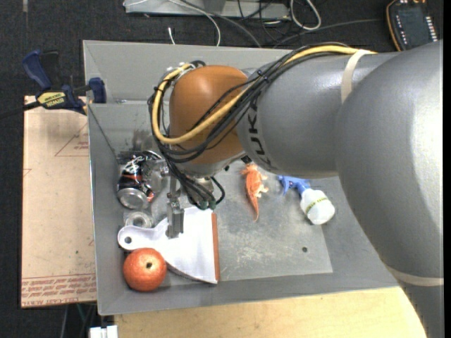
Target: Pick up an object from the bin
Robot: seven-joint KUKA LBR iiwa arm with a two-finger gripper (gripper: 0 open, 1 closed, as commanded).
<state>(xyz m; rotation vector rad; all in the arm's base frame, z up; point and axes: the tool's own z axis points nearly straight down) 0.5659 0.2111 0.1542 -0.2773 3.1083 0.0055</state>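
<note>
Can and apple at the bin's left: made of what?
Can: thin metal, likely aluminium; shiny, crumpled, printed wall. Apple: red-orange skin with an even sheen and a dimple on top; real fruit or plastic, cannot tell.

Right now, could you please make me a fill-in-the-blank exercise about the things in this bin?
1. The red ____ lies beside the white scoop.
2. In this view, the crushed can lies ____ of the gripper.
3. The toy between the gripper and the blue-and-white bottle is coloured ____.
Missing: apple, left, orange.
</note>
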